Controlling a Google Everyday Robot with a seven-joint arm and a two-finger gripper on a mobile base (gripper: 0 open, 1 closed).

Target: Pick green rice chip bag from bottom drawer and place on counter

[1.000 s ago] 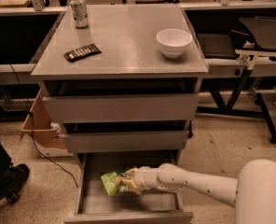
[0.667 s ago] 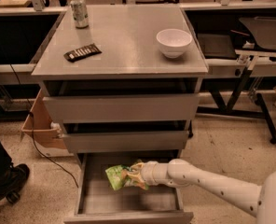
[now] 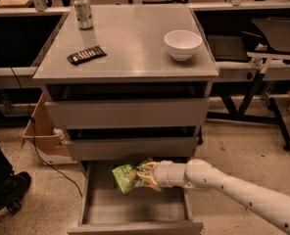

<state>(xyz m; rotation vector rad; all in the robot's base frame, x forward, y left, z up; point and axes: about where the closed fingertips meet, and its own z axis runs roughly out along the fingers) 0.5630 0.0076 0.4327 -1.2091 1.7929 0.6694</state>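
Observation:
The green rice chip bag (image 3: pixel 125 177) is light green and crinkly, held above the floor of the open bottom drawer (image 3: pixel 135 210). My gripper (image 3: pixel 144 176) reaches in from the right on a white arm and is shut on the bag's right end. The bag hangs just under the front of the middle drawer (image 3: pixel 132 147). The counter (image 3: pixel 130 48) is the grey cabinet top above.
On the counter stand a white bowl (image 3: pixel 182 44), a drink can (image 3: pixel 83 12) and a flat dark bar wrapper (image 3: pixel 86 55). A cardboard box (image 3: pixel 42 131) sits left of the cabinet. A person's shoe (image 3: pixel 8 192) is at lower left. Workbench legs (image 3: pixel 272 106) stand at right.
The gripper has lifted the bag up off the drawer floor and carried it slightly right, closer to the middle drawer's front. The arm has risen with it.

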